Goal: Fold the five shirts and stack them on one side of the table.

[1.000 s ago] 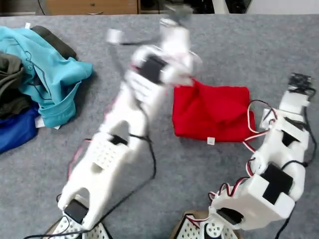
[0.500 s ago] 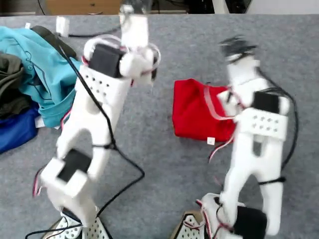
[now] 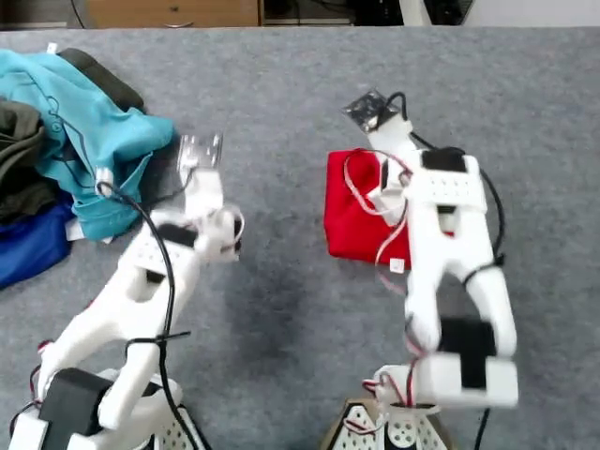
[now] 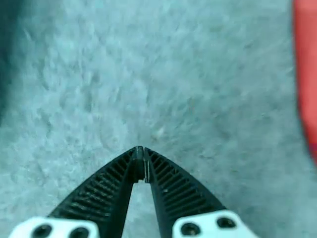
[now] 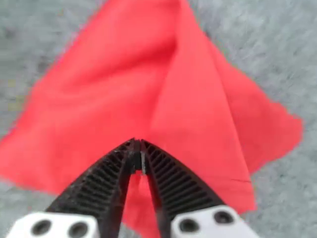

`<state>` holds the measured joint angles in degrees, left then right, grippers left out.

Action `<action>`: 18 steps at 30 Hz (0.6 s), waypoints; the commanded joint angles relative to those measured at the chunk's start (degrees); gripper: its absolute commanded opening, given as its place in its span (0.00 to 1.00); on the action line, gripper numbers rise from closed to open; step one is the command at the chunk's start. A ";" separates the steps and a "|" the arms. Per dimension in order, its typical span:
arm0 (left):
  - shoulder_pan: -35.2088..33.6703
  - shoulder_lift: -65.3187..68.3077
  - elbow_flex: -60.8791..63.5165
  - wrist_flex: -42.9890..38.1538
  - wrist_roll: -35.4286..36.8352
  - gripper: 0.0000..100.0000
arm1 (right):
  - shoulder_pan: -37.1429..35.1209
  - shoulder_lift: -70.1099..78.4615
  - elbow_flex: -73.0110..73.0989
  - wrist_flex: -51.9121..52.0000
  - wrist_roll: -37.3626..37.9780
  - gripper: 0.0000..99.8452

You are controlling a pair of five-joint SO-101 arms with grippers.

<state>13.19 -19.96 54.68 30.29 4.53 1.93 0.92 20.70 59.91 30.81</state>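
**Red shirt.** The red shirt [image 3: 356, 220] lies folded on the grey surface [image 3: 309, 319]. It is the reference for every position below. A small white tag [image 3: 397, 265] shows at the edge of the red shirt nearest the arm bases. In the right wrist view the red shirt [image 5: 148, 74] shows one fold line running across its top layer.

**Right arm.** The right arm [image 3: 441, 234] extends from its base over the red shirt and covers that shirt's right part. The right jaws are closed, tips meeting, with nothing gripped between them. They point down at the red shirt. Contact with the cloth cannot be determined.

**Left arm.** The left arm [image 3: 141, 291] stands to the left of the red shirt, apart from it. Its head lies between the red shirt and the teal shirt [image 3: 84, 131]. The left jaws are closed, tips meeting, and hold nothing. They hang over bare surface. The edge of the red shirt [image 4: 304, 74] shows beside them in the left wrist view.

**Other shirts.** An unfolded pile lies well apart from the red shirt, at the surface's left edge. The teal shirt is on top. A dark shirt [image 3: 19, 155] and a blue shirt [image 3: 28, 246] lie partly under it.
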 commanded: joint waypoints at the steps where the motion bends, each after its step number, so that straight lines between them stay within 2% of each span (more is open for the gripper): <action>1: -0.88 -0.57 4.57 -8.62 -0.35 0.02 | 3.56 8.40 -10.68 -1.76 -0.79 0.00; 10: -0.97 2.15 2.46 -6.95 -0.44 0.02 | 11.65 30.11 -49.80 3.52 -8.09 0.00; 12: -0.97 2.15 2.46 -6.95 -0.44 0.02 | 11.47 32.84 -59.12 11.78 -7.91 0.00; 15: -1.05 2.15 2.46 -6.95 -0.44 0.02 | 8.92 35.12 -70.29 31.38 -3.78 0.00; 18: -1.05 2.15 2.46 -6.95 -0.35 0.02 | 7.69 37.67 -72.92 42.20 -4.57 0.00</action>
<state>12.66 -17.58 58.90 23.16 4.53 11.16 38.11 -46.02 90.07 26.33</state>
